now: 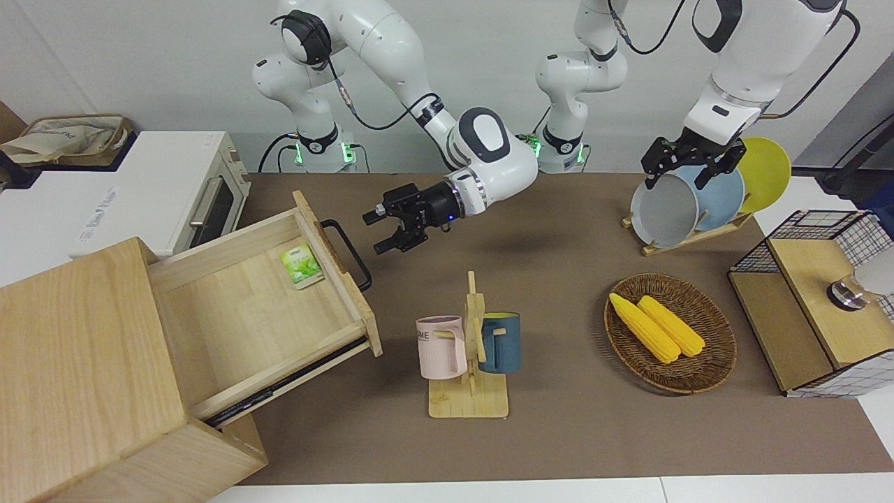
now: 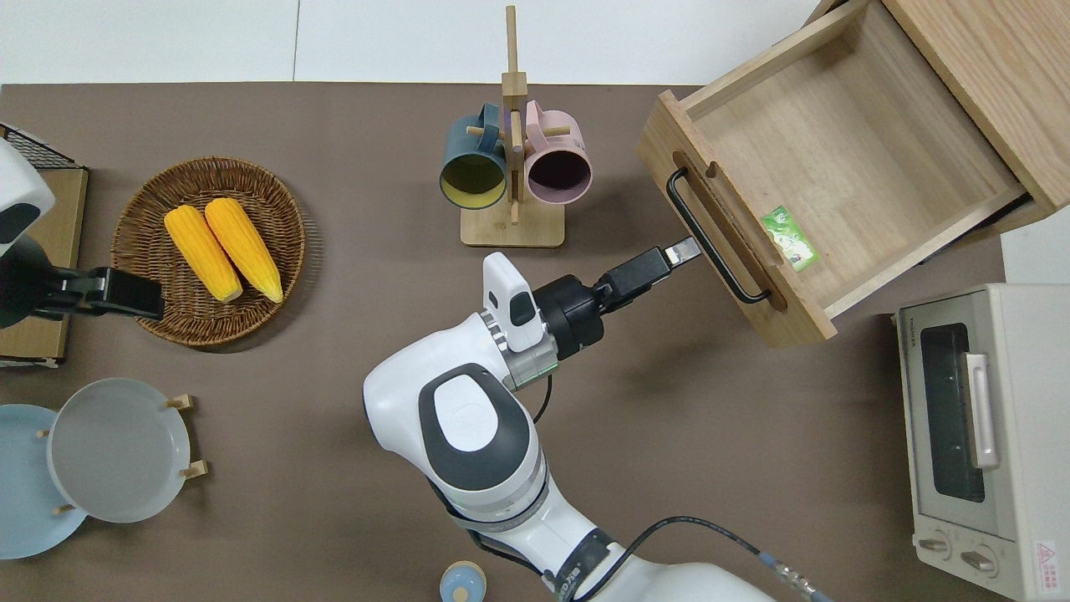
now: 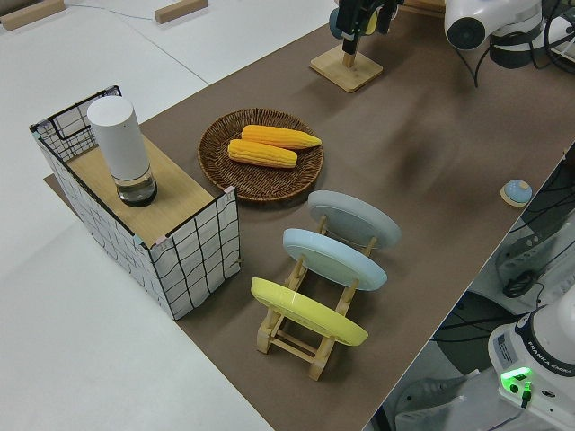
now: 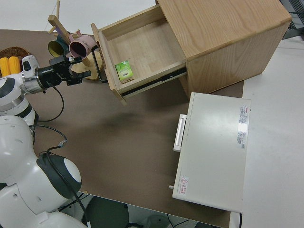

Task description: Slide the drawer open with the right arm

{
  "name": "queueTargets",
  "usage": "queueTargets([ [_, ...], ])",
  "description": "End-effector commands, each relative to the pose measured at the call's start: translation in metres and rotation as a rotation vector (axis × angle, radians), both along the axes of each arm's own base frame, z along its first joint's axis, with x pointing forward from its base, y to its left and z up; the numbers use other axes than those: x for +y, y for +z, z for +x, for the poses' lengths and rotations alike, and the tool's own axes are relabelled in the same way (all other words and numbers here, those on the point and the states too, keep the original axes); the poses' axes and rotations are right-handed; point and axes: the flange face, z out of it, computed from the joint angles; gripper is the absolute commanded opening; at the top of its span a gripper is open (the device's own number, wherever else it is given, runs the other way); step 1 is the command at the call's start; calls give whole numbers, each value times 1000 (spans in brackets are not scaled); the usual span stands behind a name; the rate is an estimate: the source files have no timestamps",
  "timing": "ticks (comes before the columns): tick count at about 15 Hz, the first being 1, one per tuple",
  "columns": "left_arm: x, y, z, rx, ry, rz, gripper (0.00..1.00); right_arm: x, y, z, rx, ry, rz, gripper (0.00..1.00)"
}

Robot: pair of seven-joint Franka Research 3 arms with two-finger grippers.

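Observation:
The drawer [image 1: 244, 314] stands pulled far out of the big pale wooden box [image 1: 77, 363]. It also shows in the overhead view [image 2: 844, 150] and the right side view [image 4: 142, 45]. Its black loop handle [image 1: 347, 253] [image 2: 715, 237] is free. A green packet [image 1: 301, 266] lies inside near the drawer front. My right gripper [image 1: 377, 230] [image 2: 684, 249] [image 4: 86, 74] is open and empty. It hovers just clear of the handle, on the side away from the drawer front, and touches nothing. My left gripper [image 1: 677, 180] is parked and open.
A wooden mug rack [image 1: 468, 349] with a pink and a blue mug stands farther from the robots than the right gripper. A white toaster oven [image 1: 160, 188] stands beside the box. A basket of corn [image 1: 669, 332], a plate rack [image 1: 688, 202] and a wire-mesh cabinet [image 1: 817, 300] lie toward the left arm's end.

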Motion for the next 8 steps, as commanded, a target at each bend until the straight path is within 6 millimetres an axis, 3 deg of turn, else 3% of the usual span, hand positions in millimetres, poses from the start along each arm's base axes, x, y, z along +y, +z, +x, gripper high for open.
queueTargets([
  [1, 1, 4, 2, 5, -12, 16, 993, 12, 35, -9, 46, -61, 167, 990],
  [6, 1, 4, 2, 5, -12, 16, 993, -3, 93, -20, 117, -134, 503, 990],
  [8, 1, 4, 2, 5, -12, 16, 993, -26, 121, -17, 136, -171, 644, 990],
])
